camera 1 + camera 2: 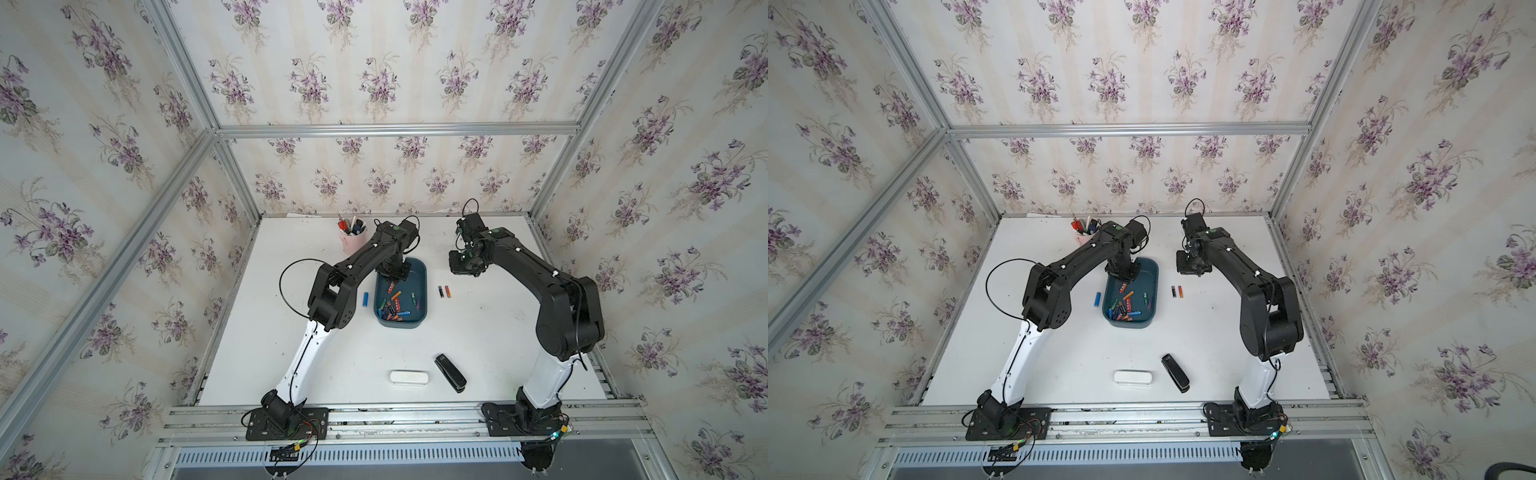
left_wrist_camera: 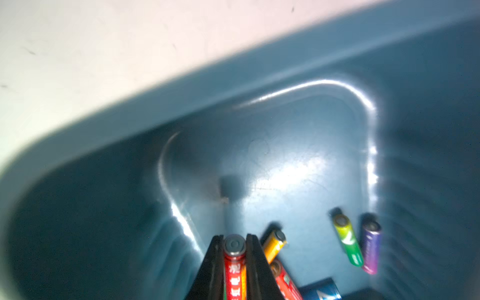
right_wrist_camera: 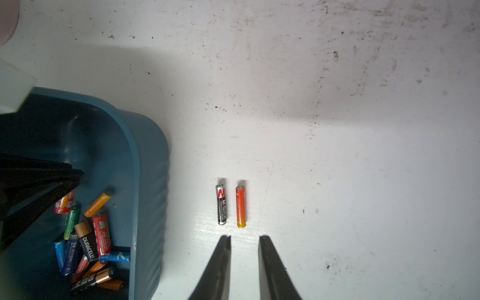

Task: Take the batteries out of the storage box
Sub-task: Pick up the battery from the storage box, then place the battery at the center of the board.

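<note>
Grasp stage — left gripper [image 2: 235, 242] clamped on a red battery [image 2: 233, 272] inside the storage box [image 1: 399, 324], centre frame in a top view, so next should come a lift clear of its rim — right gripper [image 3: 244, 237] empty, jaws slightly parted.

pink cup [image 1: 354, 244]: holds pens | white case [image 1: 409, 377] | black stapler [image 1: 450, 372]: beside case

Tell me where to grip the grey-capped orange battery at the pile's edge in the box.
Take the orange battery across its middle, straight from above, jaws spanning its round body. It lies flat on the storage box floor with bare floor along both long sides. Its other end nears a red battery, so favour the grey-capped half.
</note>
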Tool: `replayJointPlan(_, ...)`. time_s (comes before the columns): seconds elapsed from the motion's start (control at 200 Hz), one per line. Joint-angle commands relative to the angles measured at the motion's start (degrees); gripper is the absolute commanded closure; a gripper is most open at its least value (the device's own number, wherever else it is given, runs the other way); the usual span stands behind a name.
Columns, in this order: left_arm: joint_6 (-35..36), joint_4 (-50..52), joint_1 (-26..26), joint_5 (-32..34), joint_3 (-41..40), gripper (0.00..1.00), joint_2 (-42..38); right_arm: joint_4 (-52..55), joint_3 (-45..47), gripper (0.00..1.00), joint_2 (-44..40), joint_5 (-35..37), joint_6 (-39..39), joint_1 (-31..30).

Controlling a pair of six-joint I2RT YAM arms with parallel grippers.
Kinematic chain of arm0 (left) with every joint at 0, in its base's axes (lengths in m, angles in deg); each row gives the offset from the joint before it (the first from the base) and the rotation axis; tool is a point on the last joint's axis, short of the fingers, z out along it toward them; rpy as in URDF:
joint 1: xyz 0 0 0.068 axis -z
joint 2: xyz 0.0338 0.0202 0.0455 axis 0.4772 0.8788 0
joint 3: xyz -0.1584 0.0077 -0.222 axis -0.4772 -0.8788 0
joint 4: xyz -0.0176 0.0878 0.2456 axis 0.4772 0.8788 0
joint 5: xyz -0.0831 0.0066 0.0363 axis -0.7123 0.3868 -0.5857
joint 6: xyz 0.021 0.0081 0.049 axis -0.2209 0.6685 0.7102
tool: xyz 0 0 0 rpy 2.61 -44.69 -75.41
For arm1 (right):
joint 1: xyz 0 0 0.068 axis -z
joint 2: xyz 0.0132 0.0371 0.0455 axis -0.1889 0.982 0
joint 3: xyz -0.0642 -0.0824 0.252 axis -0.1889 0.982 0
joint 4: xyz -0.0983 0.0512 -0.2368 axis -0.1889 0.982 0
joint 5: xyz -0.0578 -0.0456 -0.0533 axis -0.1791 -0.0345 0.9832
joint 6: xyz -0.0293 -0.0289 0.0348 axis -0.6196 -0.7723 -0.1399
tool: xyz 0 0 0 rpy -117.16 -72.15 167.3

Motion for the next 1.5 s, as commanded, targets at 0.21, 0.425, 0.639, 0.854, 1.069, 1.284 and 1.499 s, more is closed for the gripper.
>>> replayJointPlan(0.21, -2.17, -0.32, -1.54, -2.70, -4.34, 0.83, -8.74, -0.54, 0.19, 0.76, -0.39, -0.59, 1.36, -0.81)
replayJointPlan(0.425, -2.51, -2.02, -4.54, -2.11, -13.28, 0.83, -18.04, -0.54, -1.16, 0.76, 0.76, -0.86, 1.46, -1.90)
replayJointPlan(0.639, -3.10, -5.87, -8.82, -1.54, -25.78, 0.83, -24.84, -0.17, -2.41, 0.76, 1.51, -0.94, 1.59, -2.63)
replayJointPlan(0.854, -3.81, -11.14, -12.33, -3.24, -35.72, 0.83, -25.42, 0.50, -2.57, 0.76, 1.77, -0.42, 1.55, -2.86)
replayJointPlan(1.069, -3.58, -13.42, -13.28, -4.02, -38.00, 0.83, -22.65, 0.98, -2.90, 0.76, 1.93, -0.07, 1.37, -2.81)
replayJointPlan(1.284, -3.48, -14.20, -14.04, -3.48, -37.78, 0.83, -21.05, 1.36, -3.10, 0.76, 1.87, 0.13, 1.24, -2.85)
replayJointPlan(1.499, -3.21, -14.84, -14.22, -3.57, -37.77, 0.83, -19.68, 1.65, -3.12, 0.76, 1.84, 0.20, 1.11, -2.86)
